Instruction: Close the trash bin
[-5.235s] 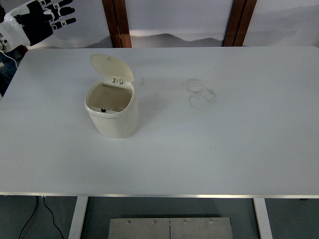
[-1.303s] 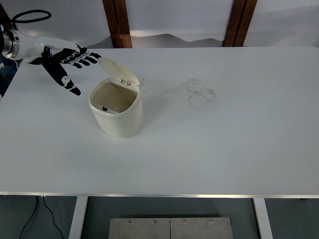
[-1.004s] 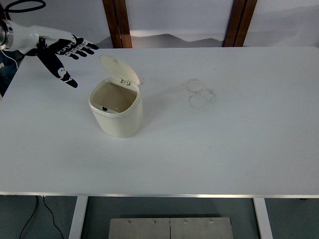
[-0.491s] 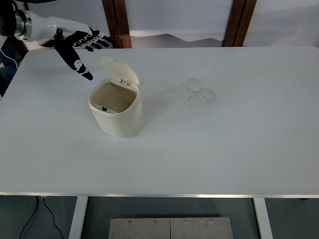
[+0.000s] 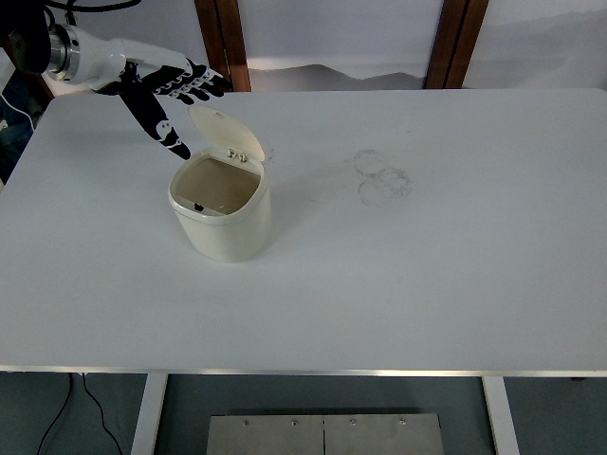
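Note:
A small cream trash bin (image 5: pixel 224 224) stands on the white table (image 5: pixel 398 275), left of centre. Its round lid (image 5: pixel 226 132) is tipped up at the back on its hinge, so the inside shows. My left hand (image 5: pixel 174 95) reaches in from the upper left, black fingers spread, just left of and behind the raised lid. The thumb (image 5: pixel 165 131) points down towards the bin's rim. I cannot tell whether the hand touches the lid. It holds nothing.
Faint ring marks (image 5: pixel 382 177) lie on the tabletop right of the bin. Two brown wooden posts (image 5: pixel 222 43) stand behind the table's far edge. The table's near edge runs along the bottom.
My left hand has moved right and down over the last second, coming close to the lid. The lid and bin stay where they were.

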Tool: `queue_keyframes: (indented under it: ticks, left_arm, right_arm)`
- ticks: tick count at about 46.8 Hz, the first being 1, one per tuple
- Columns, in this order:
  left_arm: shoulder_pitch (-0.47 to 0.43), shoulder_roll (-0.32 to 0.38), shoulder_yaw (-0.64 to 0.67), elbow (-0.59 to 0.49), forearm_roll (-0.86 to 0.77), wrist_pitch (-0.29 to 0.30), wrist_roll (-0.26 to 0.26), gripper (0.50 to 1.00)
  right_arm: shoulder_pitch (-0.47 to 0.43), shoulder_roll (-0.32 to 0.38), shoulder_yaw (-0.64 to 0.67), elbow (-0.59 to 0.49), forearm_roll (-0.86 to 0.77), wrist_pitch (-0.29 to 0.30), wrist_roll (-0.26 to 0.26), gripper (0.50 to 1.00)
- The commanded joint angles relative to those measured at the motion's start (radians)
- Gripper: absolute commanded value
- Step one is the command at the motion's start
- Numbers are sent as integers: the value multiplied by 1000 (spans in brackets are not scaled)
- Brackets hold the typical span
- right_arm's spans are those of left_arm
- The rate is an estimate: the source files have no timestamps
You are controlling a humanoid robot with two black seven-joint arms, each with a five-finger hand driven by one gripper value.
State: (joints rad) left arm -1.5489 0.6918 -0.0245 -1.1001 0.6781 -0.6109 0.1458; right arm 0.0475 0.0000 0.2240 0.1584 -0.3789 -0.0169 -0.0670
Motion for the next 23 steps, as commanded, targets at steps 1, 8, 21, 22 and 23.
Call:
queue_keyframes:
  ticks: [1,8,21,22,23]
  left_arm:
    - [1,-1,0,-6,1,0,0,1000]
    - [4,-20,0,-29,1,0,0,1000]
    - [10,-38,1,-95,1,0,6,1000]
    - [12,-37,1,-107,1,0,12,1000]
    - [12,-35,1,-116,1,0,17,1000]
  right_arm:
    - [0,0,0,0,0,0,0,995]
    - [2,0,0,1,0,0,0,995]
    - [2,0,0,0,0,0,0,995]
    - [2,0,0,1,0,0,0,995]
    - [2,0,0,0,0,0,0,995]
